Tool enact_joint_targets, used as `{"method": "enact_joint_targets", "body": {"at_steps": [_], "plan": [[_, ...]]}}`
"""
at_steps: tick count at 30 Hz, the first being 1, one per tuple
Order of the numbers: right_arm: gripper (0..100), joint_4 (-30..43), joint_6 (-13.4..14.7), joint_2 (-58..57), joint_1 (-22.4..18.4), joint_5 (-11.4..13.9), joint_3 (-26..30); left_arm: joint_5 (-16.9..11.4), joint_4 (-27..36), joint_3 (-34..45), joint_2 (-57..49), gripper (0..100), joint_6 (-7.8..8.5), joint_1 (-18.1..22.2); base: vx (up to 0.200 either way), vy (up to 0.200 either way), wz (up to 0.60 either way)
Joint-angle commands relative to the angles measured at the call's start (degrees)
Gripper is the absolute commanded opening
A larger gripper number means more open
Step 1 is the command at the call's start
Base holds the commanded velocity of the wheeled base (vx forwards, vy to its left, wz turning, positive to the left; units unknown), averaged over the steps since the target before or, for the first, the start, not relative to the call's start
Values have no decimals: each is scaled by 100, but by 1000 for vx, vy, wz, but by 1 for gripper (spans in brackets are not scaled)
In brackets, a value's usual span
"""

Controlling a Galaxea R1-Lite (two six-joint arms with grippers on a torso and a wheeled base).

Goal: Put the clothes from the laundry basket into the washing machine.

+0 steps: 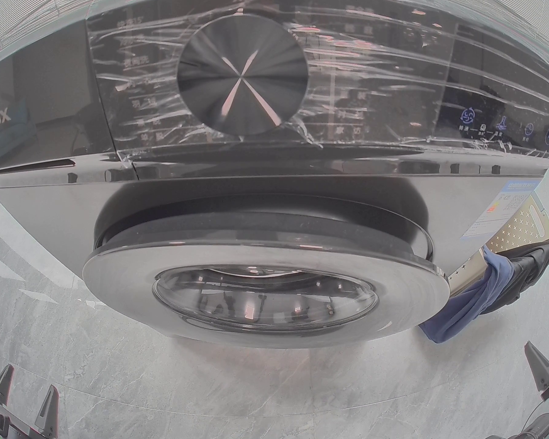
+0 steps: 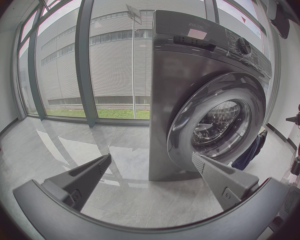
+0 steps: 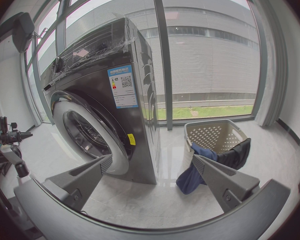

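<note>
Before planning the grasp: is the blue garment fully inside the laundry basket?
No, partly out. The blue garment drapes over the rim of the laundry basket and hangs outside toward the floor.

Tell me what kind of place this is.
Probably a lab or demo room, not a home: washing machine stands alone on a tiled floor, plastic film on its panel, floor-to-ceiling windows behind.

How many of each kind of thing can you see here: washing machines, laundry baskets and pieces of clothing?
Washing machine: 1
Laundry basket: 1
Pieces of clothing: 2, a blue piece and a black piece, both hanging over the basket's rim
Total: 4
</note>
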Motion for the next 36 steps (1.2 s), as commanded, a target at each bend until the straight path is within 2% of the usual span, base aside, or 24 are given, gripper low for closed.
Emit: {"method": "enact_joint_targets", "body": {"at_steps": [1, 3, 5, 7, 9, 14, 20, 26, 31, 36], "plan": [[100, -2107, 379, 3158, 1225, 202, -33, 4, -1, 92, -86, 100, -1, -8, 0, 0, 0], [100, -2608, 520, 3738, 1717, 122, -33, 4, -1, 92, -86, 100, -1, 1, 0, 0, 0], [100, -2608, 520, 3738, 1717, 122, -33, 4, -1, 92, -86, 100, -1, 1, 0, 0, 0], [100, -2994, 836, 4353, 2535, -343, -42, 4, -1, 92, -86, 100, -1, -8, 0, 0, 0], [100, -3021, 880, 4520, 2816, -510, -95, 4, -1, 84, -86, 100, -1, 1, 0, 0, 0], [100, -3012, 889, 4687, 2895, -502, -385, 4, -1, 92, -95, 100, -1, 1, 0, 0, 0], [100, -3056, 775, 5021, 2948, -502, -666, 4, -1, 92, -86, 100, -1, 1, 0, 0, 0], [100, -3486, 757, 5610, 3018, -466, -947, 4, -1, 92, -86, 100, -1, 1, 0, 0, 0], [100, -3557, 775, 5821, 3238, -458, -991, 4, -1, 84, -86, 100, -1, 1, 0, 0, 0], [100, -3530, 784, 5838, 3255, -414, -824, 4, -1, 84, -86, 100, -1, 1, 0, 0, 0]]}}
